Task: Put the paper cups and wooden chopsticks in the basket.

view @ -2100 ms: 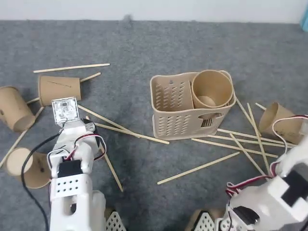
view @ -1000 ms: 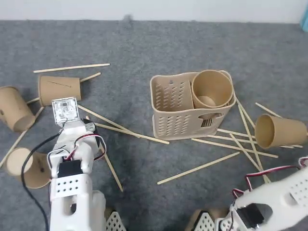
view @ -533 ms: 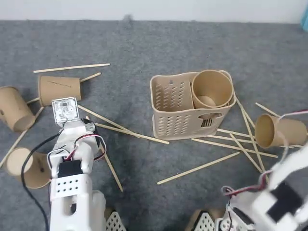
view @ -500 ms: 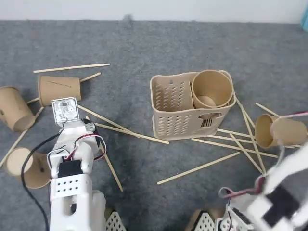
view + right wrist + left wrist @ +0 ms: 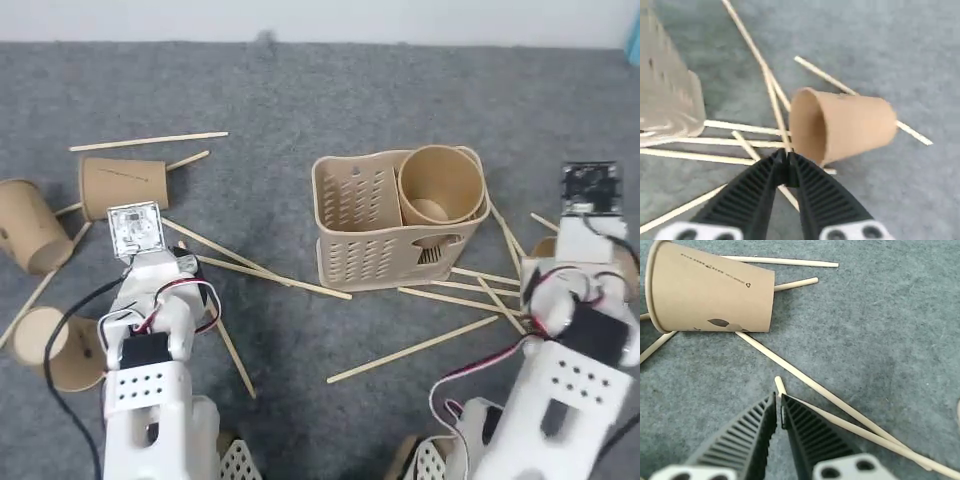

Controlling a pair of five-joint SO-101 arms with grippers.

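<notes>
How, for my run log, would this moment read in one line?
left jaws shut over thin wooden chopstick | right jaws shut by tipped brown paper cup | beige plastic basket holds one cup

The left arm [image 5: 150, 400] and right arm [image 5: 560, 400] are white plastic with black servo blocks, red, white and black cables and perforated plates, while the left hand [image 5: 778, 405] and right hand [image 5: 786, 159] have black ribbed fingers [image 5: 752, 432].
</notes>
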